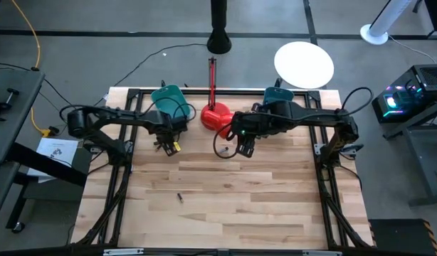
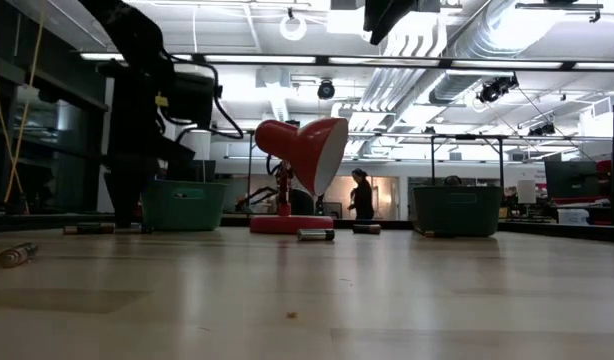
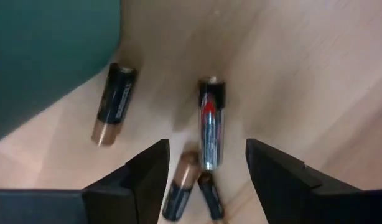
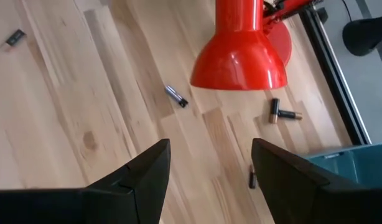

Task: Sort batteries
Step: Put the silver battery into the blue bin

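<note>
Wooden table (image 1: 233, 206): left gripper (image 3: 205, 163) fingers apart over batteries (image 3: 211, 127), touching none; right gripper (image 4: 209, 163) fingers apart, empty.

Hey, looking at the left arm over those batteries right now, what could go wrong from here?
The left tool hangs open over a tight cluster: a silver battery with two smaller batteries touching it. Closing might catch two at once or send them rolling. The teal bin sits very close, so a finger could bump it.
</note>
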